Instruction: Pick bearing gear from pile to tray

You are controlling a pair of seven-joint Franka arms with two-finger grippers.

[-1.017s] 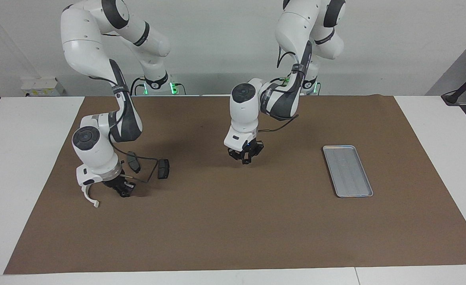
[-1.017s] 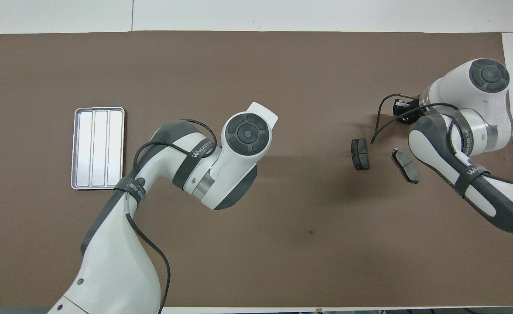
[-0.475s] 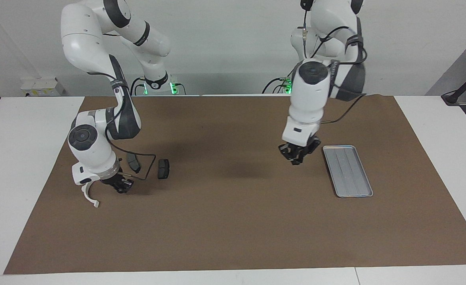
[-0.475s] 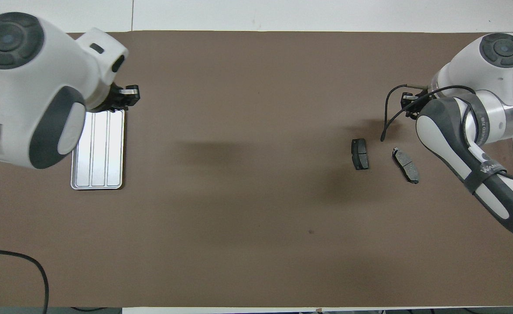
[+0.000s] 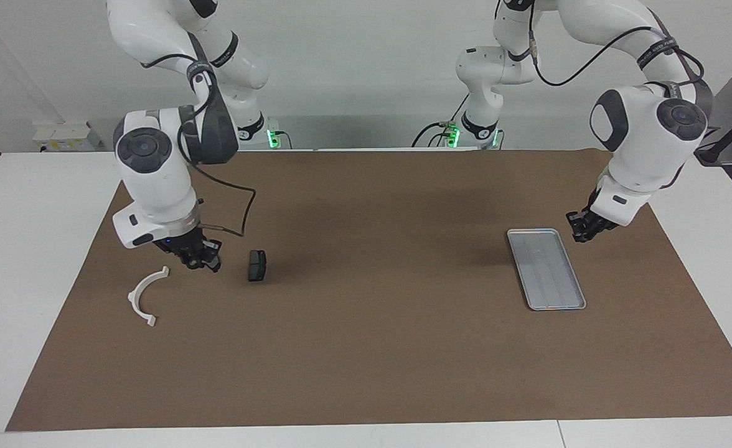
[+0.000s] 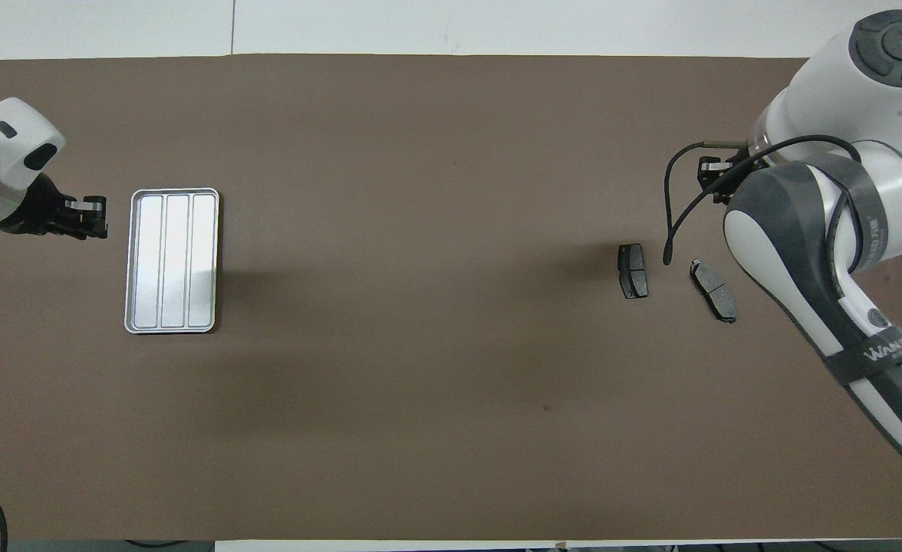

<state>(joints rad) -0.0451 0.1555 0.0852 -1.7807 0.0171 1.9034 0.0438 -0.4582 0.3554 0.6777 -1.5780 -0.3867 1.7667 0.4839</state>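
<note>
- Overhead view, closest in: spotting two dark brake pads (image 6: 633, 270) of the pile, lying near the right gripper (image 5: 201, 261).
- Hovering over the brown mat (image 6: 420, 383), that right gripper; grip impossible to tell.
- Over by the tray (image 6: 172, 192): left gripper (image 5: 581, 231) partly closed, most likely on something small, just beside the long rim, apart.
- Farthest out: white half-ring (image 5: 145, 295), near the right gripper.
</note>
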